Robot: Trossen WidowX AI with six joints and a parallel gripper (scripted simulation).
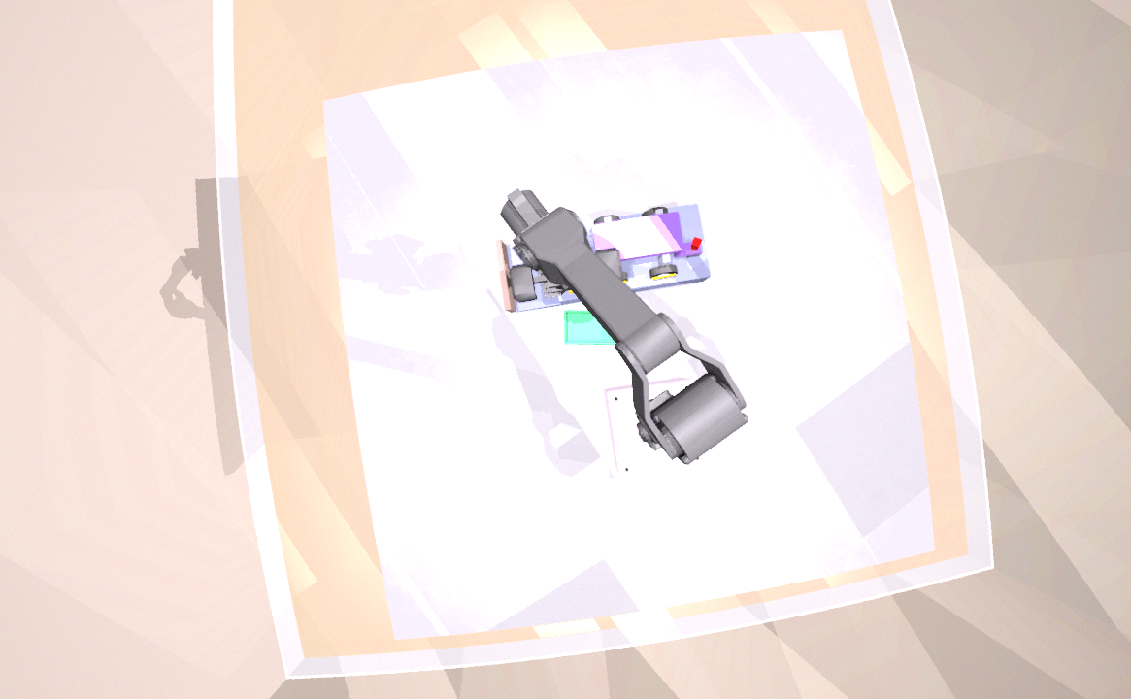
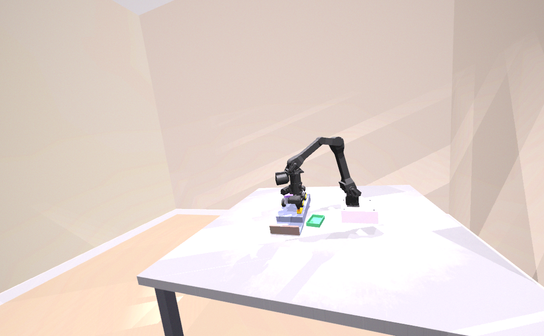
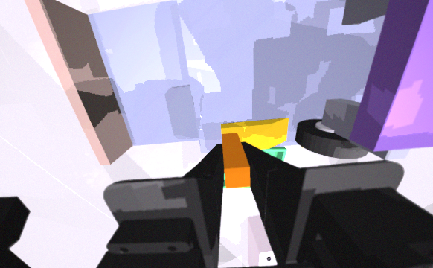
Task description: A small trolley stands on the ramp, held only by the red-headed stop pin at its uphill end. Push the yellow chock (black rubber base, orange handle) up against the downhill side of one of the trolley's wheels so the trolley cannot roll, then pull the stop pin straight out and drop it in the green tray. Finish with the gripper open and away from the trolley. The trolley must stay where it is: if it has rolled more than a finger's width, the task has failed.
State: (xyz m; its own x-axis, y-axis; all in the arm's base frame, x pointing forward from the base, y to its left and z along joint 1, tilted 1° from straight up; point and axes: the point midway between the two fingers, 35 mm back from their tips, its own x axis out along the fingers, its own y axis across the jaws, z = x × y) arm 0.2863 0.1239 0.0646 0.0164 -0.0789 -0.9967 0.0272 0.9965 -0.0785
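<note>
- Off to the left of the claw (image 3: 235,164), in the wrist view, stood the brown end board (image 3: 86,89) at the foot of the pale blue ramp (image 3: 146,74); nothing of the task lay on that side.
- Straight ahead, the claw was shut narrow on the orange handle (image 3: 235,160), whose long axis ran away from the wrist, along the line of the fingers.
- Just beyond the fingertips sat the yellow chock (image 3: 261,132), at the ramp's near edge; its black rubber base was hidden beneath it.
- Behind the chock a sliver of the green tray (image 3: 277,152) showed, the rest covered by the claw.
- Right of the chock, near but apart from it, lay a black wheel (image 3: 321,141) of the purple trolley (image 3: 406,82). The coming push, as I judged it, had to carry the chock rightward, across the handle's axis, until it met that wheel.
- Whether chock and wheel sat on the same level could not be made out from the wrist view.
- Far right, in the top view, the red stop pin (image 1: 696,244) remained at the trolley's far end, well apart from the claw; there the arm (image 1: 604,291) covered the claw, chock and near wheel.
</note>
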